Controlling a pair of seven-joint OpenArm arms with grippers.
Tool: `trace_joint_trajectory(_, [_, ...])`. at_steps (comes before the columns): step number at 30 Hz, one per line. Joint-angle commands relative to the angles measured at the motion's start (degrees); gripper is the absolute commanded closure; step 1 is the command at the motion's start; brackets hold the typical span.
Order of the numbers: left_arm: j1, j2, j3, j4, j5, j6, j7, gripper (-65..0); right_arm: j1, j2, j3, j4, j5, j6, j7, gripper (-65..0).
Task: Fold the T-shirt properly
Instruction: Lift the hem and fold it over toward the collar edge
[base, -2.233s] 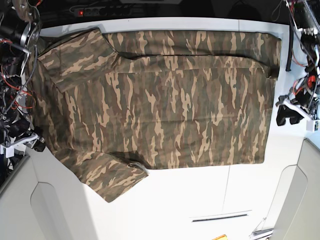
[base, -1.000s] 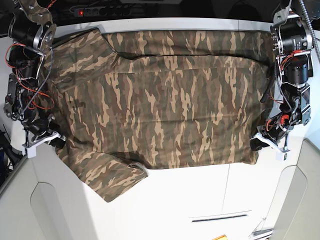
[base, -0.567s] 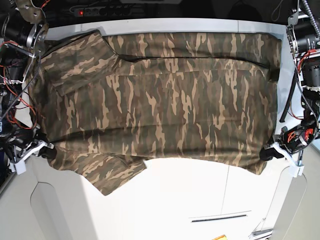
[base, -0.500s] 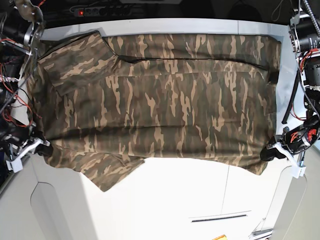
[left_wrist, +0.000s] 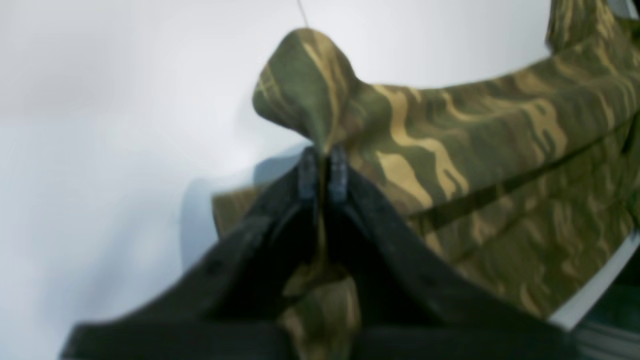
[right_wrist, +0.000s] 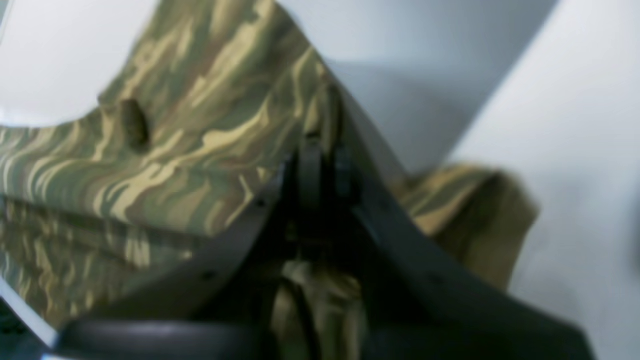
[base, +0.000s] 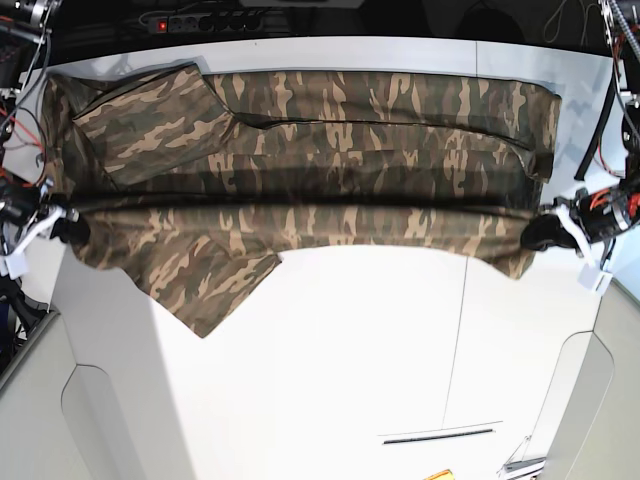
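You had both arms clamped on the T-shirt, one at each end of its near edge, and that edge was lifted off the table so it could be carried over toward the far side as a lengthwise fold. The left end effector was clenched on a pinch of the hem corner; its jaws stood almost together with camouflage cloth squeezed up between them into a small peak. The right end effector was clenched the same way on cloth at the shoulder end, beside the near sleeve, which hung loose below the raised edge because nothing held it.

In the base view the left end effector and the right end effector sat at much the same level, so the edge ran fairly straight between them with only a mild sag. I judge that even hold kept the fold line parallel to the shirt's side.

The rest of the shirt lay flat on the far half of the table, the far sleeve folded in on top.

Counted: one T-shirt, two sleeves, two end effectors, both grasping.
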Motion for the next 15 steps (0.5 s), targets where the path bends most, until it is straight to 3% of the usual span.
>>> trace_joint_trajectory(1, [0.8,-1.6,-1.7,1.5,-0.1,-0.3,-0.8,0.0,-0.3,1.6,0.9,0.9,1.4,0.2,1.0,0.0])
trace_joint_trajectory(4, [4.8,-1.4,-3.7,3.4,-0.2,-0.3,-1.0,0.0,-3.4,1.6,1.4,0.9,2.6,0.4,2.3,0.0])
trace_joint_trajectory(10, [7.1,1.2,-4.1,4.0,0.0,-0.3,-1.1,0.0,-6.1,1.4,1.5,0.9,-2.8,0.3,6.8,-1.5])
trace_joint_trajectory(13, [7.1,2.9,-4.1,4.0,0.1,-0.3,-1.1,0.0,-5.7,1.4,1.5,0.9,-2.9,0.1,8.3,-27.7])
trace_joint_trajectory(15, [7.1,3.7,-4.1,4.0,1.0,-0.3,-1.1,0.0,-4.7,1.4,1.5,0.9,-2.9,0.1,8.5,-32.1])
